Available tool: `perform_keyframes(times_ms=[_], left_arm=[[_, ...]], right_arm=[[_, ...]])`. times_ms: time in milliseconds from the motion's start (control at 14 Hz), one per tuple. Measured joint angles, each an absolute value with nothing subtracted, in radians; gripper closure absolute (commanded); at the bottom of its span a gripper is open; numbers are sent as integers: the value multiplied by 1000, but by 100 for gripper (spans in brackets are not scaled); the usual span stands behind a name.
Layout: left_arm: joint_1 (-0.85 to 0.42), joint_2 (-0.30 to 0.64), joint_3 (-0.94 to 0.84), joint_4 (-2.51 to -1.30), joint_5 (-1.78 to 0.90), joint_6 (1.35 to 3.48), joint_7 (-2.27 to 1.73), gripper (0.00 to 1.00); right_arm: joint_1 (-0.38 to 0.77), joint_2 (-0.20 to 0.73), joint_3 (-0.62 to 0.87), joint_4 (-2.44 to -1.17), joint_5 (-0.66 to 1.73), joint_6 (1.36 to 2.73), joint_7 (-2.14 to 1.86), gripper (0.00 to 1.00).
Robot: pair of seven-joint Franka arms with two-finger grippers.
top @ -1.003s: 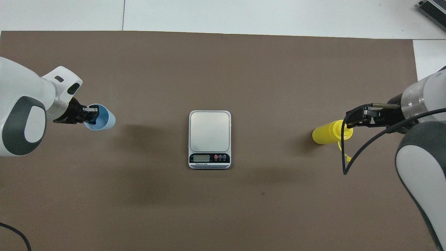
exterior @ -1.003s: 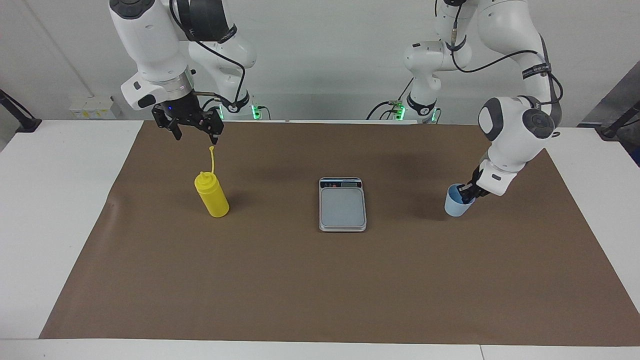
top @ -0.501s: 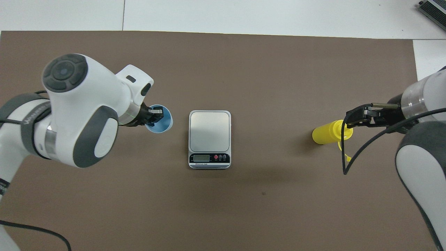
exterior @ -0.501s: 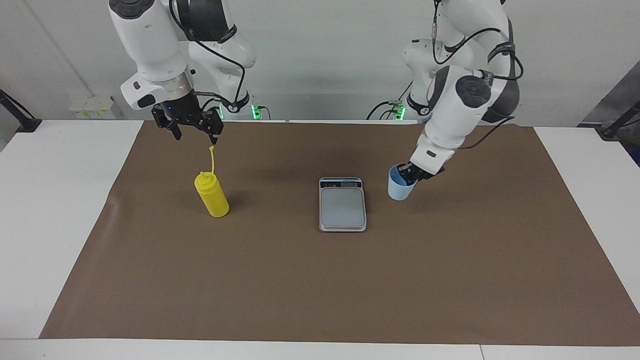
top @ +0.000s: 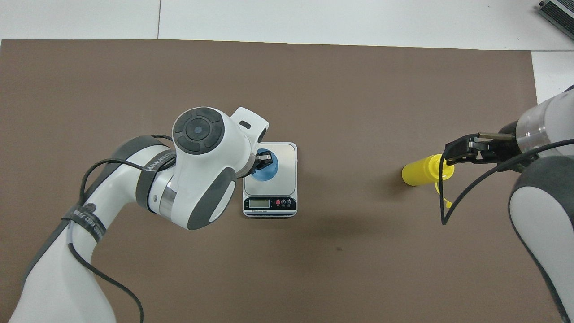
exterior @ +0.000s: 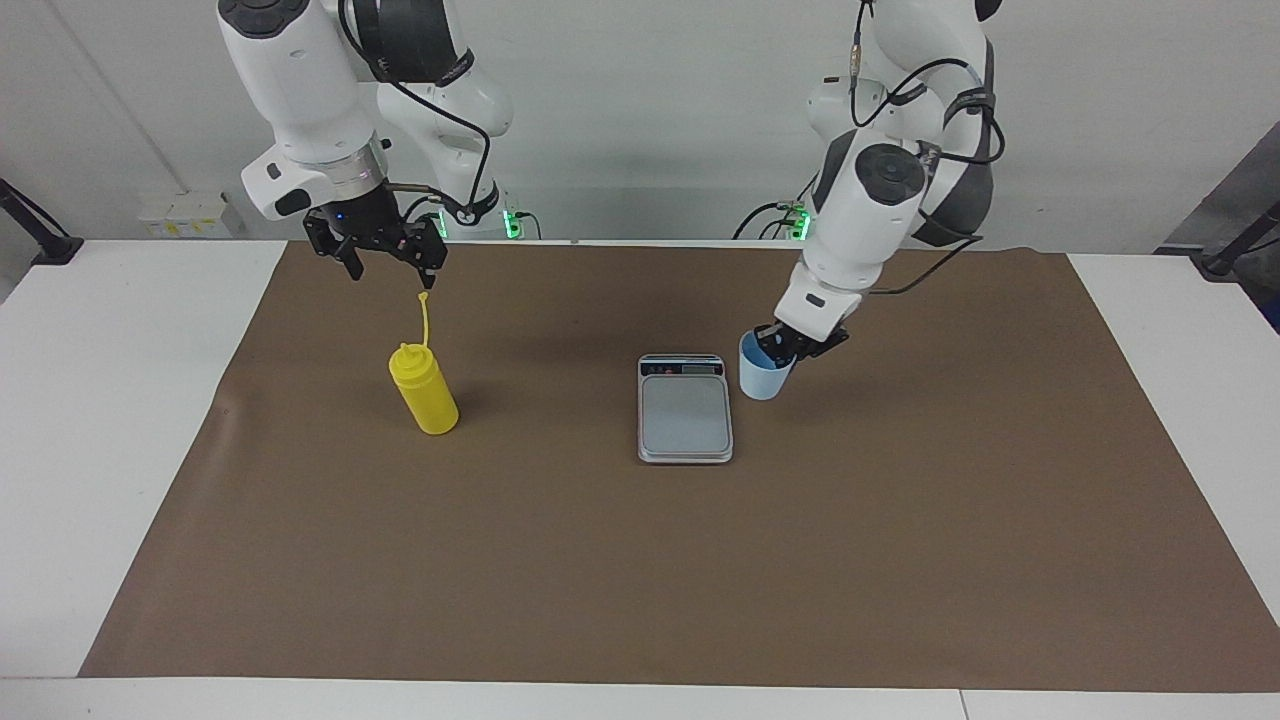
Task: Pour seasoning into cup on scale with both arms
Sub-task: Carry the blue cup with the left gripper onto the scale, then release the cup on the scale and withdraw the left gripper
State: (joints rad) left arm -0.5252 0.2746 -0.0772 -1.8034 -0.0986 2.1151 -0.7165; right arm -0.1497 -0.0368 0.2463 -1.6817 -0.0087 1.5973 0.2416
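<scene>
A brown mat [exterior: 640, 560] covers the table, the scale [exterior: 685, 410] at its middle. The left gripper [exterior: 790, 345] pinches the blue cup [exterior: 762, 370] by its rim, raised over the scale. The right gripper [exterior: 385, 262], fingers spread wide, hangs over the upright yellow bottle [exterior: 425, 392].

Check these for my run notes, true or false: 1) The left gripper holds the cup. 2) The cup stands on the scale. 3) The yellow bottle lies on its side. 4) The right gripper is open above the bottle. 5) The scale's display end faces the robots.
1) True: the left gripper is shut on the cup by its rim.
2) False: the cup hangs in the air over the scale.
3) False: the yellow bottle stands upright.
4) True: the right gripper is open over it.
5) True.
</scene>
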Motion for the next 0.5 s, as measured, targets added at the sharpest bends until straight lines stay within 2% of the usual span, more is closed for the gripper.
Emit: perform_keyframes(times_ms=[501], left_arm=[[-531,305,-68,-1805,-99,2172,-764,100]], right_arm=[[-150,-37,246,-1682,-9,1597,242,0]])
